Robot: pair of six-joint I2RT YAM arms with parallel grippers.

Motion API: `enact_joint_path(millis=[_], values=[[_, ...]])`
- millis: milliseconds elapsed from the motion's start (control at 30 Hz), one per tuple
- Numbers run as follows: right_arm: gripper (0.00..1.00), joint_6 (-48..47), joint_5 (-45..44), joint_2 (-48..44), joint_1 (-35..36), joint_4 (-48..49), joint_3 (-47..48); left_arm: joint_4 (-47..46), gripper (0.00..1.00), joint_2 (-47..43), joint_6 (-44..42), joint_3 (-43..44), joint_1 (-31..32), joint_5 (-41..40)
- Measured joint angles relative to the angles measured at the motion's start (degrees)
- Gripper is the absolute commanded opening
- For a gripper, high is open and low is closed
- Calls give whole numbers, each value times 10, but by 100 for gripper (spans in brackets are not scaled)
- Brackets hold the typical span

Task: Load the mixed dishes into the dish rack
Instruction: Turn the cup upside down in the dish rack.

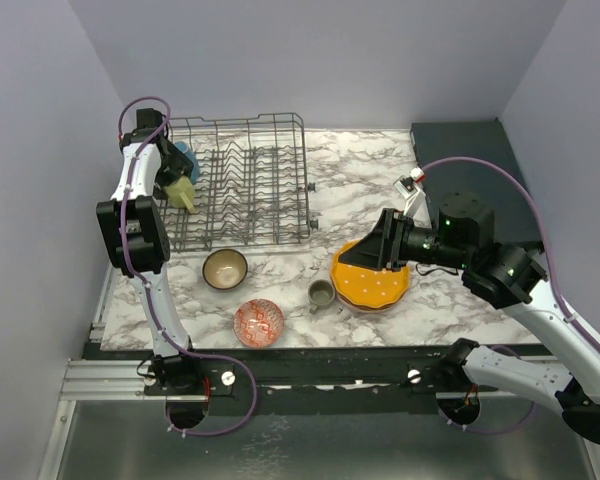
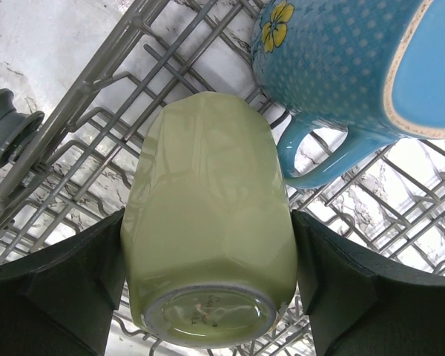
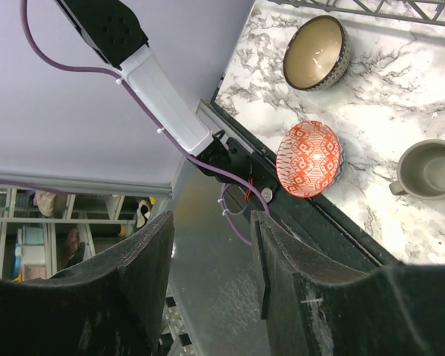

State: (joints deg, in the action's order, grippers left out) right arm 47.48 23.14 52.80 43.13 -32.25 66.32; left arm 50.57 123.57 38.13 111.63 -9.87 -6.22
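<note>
Yellow-green mug (image 2: 208, 222) clasped at its sides by left gripper (image 2: 208, 248), jaws wide. Base faces the wrist, and the long axis points up-frame into dish rack (image 2: 81, 89). Blue mug (image 2: 334, 67) lies just beside, upper right. Right gripper (image 3: 211, 222) is part-open, empty, near orange plate (image 1: 370, 278).

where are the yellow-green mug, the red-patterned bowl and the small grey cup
yellow-green mug (image 2: 208, 215), left wrist view, on its faceted side
red-patterned bowl (image 3: 309, 159), right wrist view, on its patterned inside
small grey cup (image 3: 432, 170), right wrist view, on its inner floor
</note>
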Motion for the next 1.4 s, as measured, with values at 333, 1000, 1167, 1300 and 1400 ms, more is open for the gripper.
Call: enact_joint_path(millis=[333,1000,1167,1300,1400], values=[[54,0,0,2,0,0,-2,1,67,0,-27,1,0,4],[65,1,-2,-2,0,0,-12,14,99,-16,-60,12,-1,21],[67,2,-5,-6,0,0,-13,14,99,-23,-63,12,-1,29],[67,0,-11,-6,0,-5,-13,14,99,-41,-66,7,-1,37],[68,-4,-15,-6,0,-10,-12,15,99,-76,-76,-12,-1,45]])
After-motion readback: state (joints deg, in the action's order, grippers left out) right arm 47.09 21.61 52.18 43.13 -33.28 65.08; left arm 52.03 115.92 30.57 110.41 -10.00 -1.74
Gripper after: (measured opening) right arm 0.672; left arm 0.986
